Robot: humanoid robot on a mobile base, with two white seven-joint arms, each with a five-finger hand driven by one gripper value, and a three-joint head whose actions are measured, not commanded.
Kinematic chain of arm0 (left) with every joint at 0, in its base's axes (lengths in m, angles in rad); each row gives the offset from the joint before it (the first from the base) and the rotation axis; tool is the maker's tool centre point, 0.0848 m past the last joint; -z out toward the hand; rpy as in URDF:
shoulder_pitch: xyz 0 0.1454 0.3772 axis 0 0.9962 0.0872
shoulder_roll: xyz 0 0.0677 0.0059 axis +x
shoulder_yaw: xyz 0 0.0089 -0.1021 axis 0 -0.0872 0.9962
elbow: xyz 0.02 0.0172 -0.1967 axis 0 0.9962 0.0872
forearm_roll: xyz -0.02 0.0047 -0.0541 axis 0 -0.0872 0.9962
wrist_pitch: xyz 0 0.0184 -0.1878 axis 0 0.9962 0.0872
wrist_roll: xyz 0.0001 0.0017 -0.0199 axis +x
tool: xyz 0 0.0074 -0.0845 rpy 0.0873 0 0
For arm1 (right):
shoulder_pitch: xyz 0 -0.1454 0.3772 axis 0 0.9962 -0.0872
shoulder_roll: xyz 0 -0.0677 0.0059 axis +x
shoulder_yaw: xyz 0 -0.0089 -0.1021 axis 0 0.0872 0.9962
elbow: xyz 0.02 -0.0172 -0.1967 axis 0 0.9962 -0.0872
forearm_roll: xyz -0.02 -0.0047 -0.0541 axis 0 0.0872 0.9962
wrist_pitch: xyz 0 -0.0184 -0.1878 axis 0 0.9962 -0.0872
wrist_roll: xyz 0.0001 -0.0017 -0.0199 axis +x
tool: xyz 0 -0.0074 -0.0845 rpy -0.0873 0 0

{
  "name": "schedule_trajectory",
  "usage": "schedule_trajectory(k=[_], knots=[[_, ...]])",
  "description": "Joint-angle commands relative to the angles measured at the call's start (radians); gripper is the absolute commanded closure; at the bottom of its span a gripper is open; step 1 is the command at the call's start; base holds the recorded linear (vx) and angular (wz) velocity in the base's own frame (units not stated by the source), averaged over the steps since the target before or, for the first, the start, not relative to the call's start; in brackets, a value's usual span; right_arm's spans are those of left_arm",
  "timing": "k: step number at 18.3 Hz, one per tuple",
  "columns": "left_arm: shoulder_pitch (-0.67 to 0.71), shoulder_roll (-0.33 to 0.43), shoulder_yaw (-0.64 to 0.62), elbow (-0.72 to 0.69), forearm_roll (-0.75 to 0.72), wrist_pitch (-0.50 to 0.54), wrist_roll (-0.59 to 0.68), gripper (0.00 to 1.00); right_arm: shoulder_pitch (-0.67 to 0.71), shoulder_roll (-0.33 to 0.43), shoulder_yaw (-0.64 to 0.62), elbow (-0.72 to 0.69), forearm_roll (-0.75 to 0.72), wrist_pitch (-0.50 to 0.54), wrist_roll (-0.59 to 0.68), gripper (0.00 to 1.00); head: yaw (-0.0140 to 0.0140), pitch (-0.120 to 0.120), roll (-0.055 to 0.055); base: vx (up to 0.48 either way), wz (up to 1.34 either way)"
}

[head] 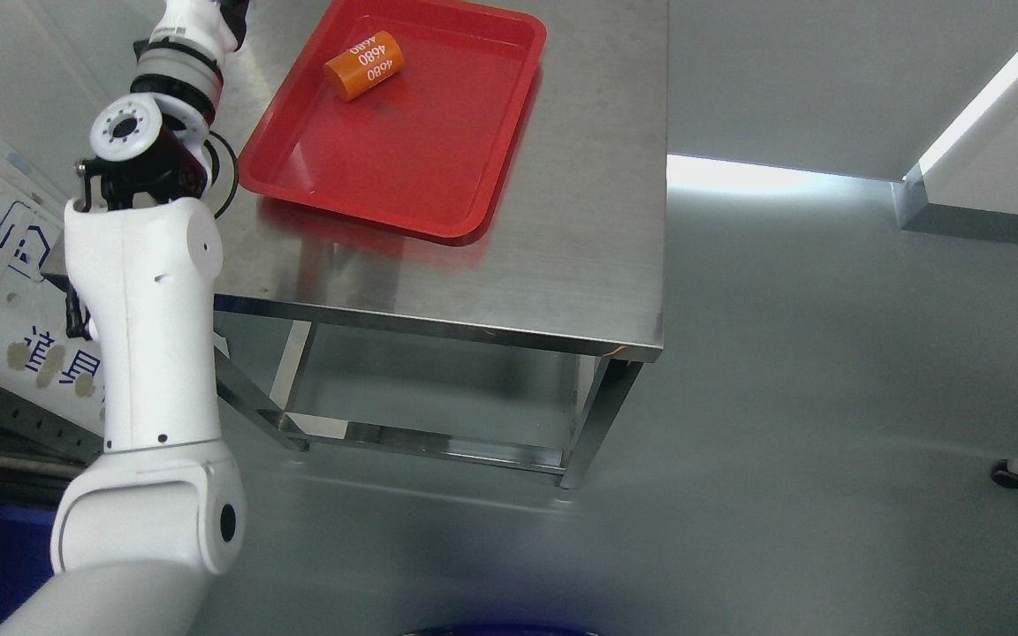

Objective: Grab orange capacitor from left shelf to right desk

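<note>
Orange capacitor (364,64) lies on its side in the red tray (465,190), in the tray's far-left part, near the back rim. White "4680" print shows twice on its side. Nothing is touching it, and nothing else is in the tray.

Tray sits on the steel table (580,265), toward the table's far-left area and skewed relative to the table edges. Its red reflection shows on the tabletop in front of it. Table's near edge and right edge are both in view, with the leg frame and lower crossbars visible underneath. Small scuff on the near-right corner of the top.

Left arm (147,353) comes up from the lower left, white upper and forearm shells, black joint with a round white cap at about tray height, then a ribbed white and black wrist section running out through the top edge of the picture just left of the tray. Left hand is cut off by the top edge, so can't tell if it's open, closed or holding anything.

Right arm is out of view.

White panel with blue print (5,291) leans behind the left arm at far left. Small black caster (1004,475) on the grey floor at the right edge.
</note>
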Motion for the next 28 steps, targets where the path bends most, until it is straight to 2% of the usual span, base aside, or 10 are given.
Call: schedule_trajectory(k=[1,2,5,12,18,22,28], knots=[[0.160,0.004,0.051,-0.312,-0.013,0.004,0.175,0.00,0.014,-0.017,-0.011,-0.034,0.000,0.000,0.000,0.00,0.0000,0.000,0.000,0.000,0.00],[0.184,0.004,0.020,-0.348,-0.018,0.004,0.228,0.00,0.014,-0.017,-0.011,-0.034,0.000,0.000,0.000,0.00,0.0000,0.000,0.000,0.000,0.00],[0.221,0.004,-0.015,-0.356,-0.020,-0.007,0.234,0.00,0.014,-0.017,-0.011,-0.034,0.000,0.000,0.000,0.00,0.0000,0.000,0.000,0.000,0.00],[0.296,0.021,-0.017,-0.355,-0.020,-0.105,0.106,0.00,0.014,-0.017,-0.011,-0.034,0.000,0.000,0.000,0.00,0.0000,0.000,0.000,0.000,0.00],[0.365,0.024,-0.068,-0.356,-0.024,-0.099,0.095,0.00,0.014,-0.017,-0.011,-0.034,0.000,0.000,0.000,0.00,0.0000,0.000,0.000,0.000,0.00],[0.413,0.076,-0.060,-0.356,-0.059,-0.100,0.096,0.00,0.014,-0.017,-0.011,-0.034,0.000,0.000,0.000,0.00,0.0000,0.000,0.000,0.000,0.00],[0.425,0.116,-0.037,-0.356,-0.061,-0.100,0.096,0.00,0.014,-0.017,-0.011,-0.034,0.000,0.000,0.000,0.00,0.0000,0.000,0.000,0.000,0.00]])
